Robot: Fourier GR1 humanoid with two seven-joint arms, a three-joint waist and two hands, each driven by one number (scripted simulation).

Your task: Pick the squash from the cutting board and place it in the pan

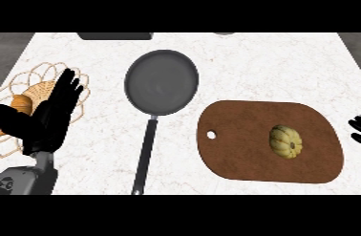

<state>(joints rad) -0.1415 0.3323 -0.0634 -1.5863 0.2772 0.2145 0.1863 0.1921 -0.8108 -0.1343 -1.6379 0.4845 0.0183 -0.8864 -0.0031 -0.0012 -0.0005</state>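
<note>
The right robot hand (355,130), barely in view with fingers spread, is too far from the squash (285,141) to nudge it off the cutting board (239,144) when closing.

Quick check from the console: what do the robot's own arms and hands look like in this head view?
The left robot hand is matte black with long, slim fingers, mounted on a grey forearm that carries a small dark round marking near the picture's edge. Of the right robot hand only black fingertips show at the right edge. No cables are visible.
</note>
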